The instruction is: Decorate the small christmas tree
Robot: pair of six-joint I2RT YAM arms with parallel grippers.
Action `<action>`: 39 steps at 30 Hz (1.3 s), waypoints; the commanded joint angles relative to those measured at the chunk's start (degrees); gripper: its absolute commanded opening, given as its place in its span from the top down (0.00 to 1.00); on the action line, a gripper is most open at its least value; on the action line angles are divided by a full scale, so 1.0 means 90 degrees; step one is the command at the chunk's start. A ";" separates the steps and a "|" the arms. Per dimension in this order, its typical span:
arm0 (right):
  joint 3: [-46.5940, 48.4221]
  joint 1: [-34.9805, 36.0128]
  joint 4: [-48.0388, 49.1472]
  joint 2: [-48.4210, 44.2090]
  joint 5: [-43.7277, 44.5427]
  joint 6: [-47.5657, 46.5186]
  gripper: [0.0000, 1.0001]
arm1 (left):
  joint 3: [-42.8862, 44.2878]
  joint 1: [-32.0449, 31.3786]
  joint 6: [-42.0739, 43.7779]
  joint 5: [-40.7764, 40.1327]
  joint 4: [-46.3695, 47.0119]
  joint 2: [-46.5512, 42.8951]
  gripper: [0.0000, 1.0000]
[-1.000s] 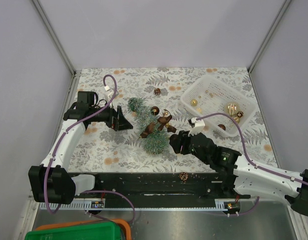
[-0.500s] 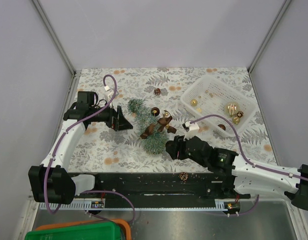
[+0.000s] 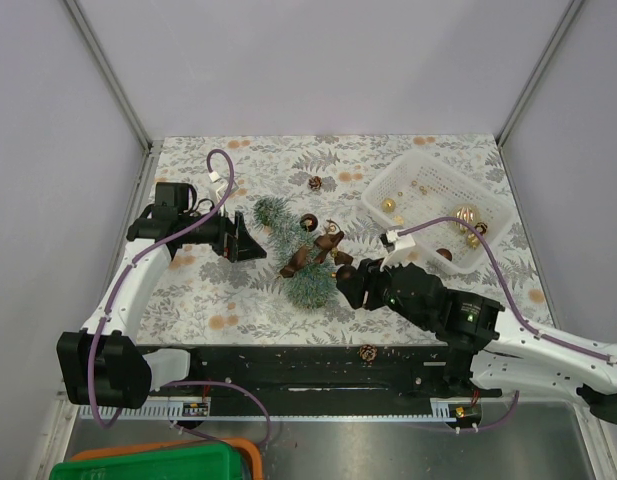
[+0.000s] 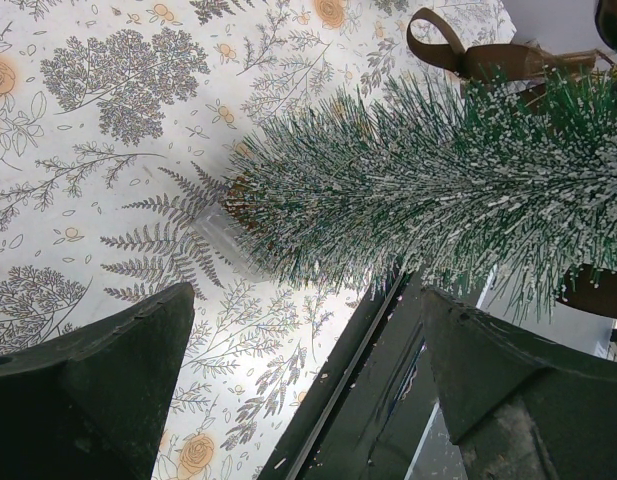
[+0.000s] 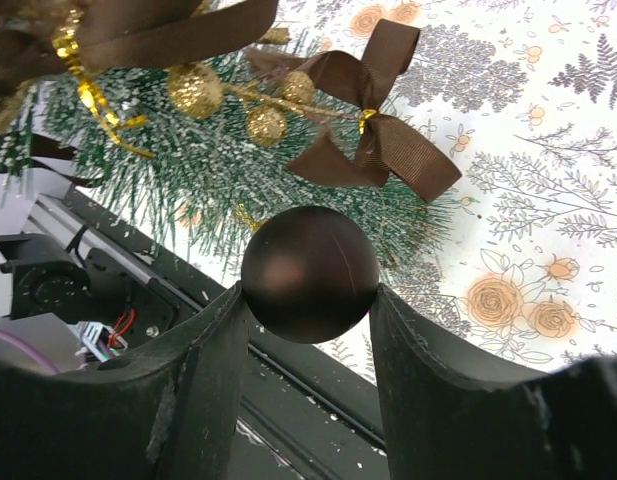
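The small frosted dark green bottle-brush christmas tree (image 3: 308,285) appears to lie on its side on the floral-print surface (image 4: 108,130). Its long axis runs diagonally, narrow tip toward the far left and wide end toward the near edge. Brown ribbon bows (image 5: 378,70) and gold bead sprigs (image 5: 196,90) sit in its bristles.

The right pincer (image 5: 310,292), half closed, grips a glossy dark brown round bauble (image 5: 308,272) just beside the branches. The step in hand is probably placing this bauble, which calls for easing it into the bristles and then letting go. The left pincer (image 4: 306,293) gapes wide and empty beside the tip.
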 commanded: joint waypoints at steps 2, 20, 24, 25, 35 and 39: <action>0.0149 0.0070 -0.0067 0.0133 0.0380 -0.0277 0.77 | 0.0008 -0.0020 0.0006 0.0049 0.0154 -0.0219 0.01; -0.0115 -0.0028 0.0548 0.0474 0.1201 -0.1000 0.78 | 0.0037 -0.0020 -0.0034 0.0078 0.0144 -0.0258 0.01; -0.0173 -0.0038 0.0666 0.0621 0.1152 -0.1020 0.79 | 0.0037 -0.0020 -0.0033 0.0059 0.0154 -0.0268 0.01; -0.0202 -0.0028 0.0675 0.0631 0.1133 -0.0981 0.79 | 0.0047 -0.0020 -0.0033 0.0059 0.0154 -0.0268 0.01; -0.0515 -0.0038 0.0471 0.0836 0.1103 -0.0610 0.80 | 0.0028 -0.0020 -0.0024 0.0117 0.0154 -0.0239 0.01; -0.0574 -0.0048 0.0499 0.0817 0.1093 -0.0522 0.78 | 0.0028 -0.0020 -0.0024 0.0107 0.0154 -0.0249 0.01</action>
